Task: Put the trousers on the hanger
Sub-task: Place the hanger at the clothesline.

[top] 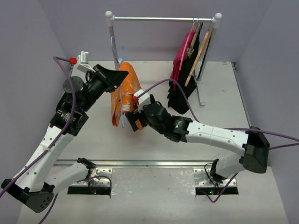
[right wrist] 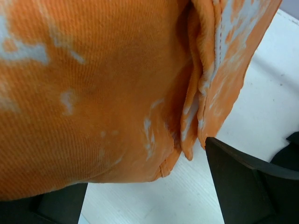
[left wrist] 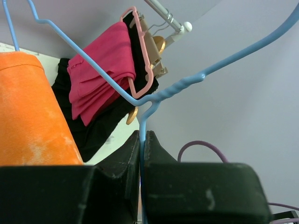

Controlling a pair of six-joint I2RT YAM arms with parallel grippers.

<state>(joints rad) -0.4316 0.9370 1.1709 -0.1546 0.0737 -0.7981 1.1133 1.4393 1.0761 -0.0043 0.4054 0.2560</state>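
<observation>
Pinching the hanger (left wrist: 174,88), the left tool (left wrist: 141,142) holds up the draped trousers (left wrist: 28,109).

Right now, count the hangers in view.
3. The blue wire hanger is in the left gripper; the pink hanger and wooden hanger are on the rail. More may hide among the clothes.

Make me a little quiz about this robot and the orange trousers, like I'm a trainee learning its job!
1. True or false: the left pincer is shut on the blue hanger.
2. What colour are the trousers? A green, B orange, C black.
3. Fill the gap: the right pincer by the trousers is ____ (open or shut).

Key: 1 true. 2 B. 3 open.
</observation>
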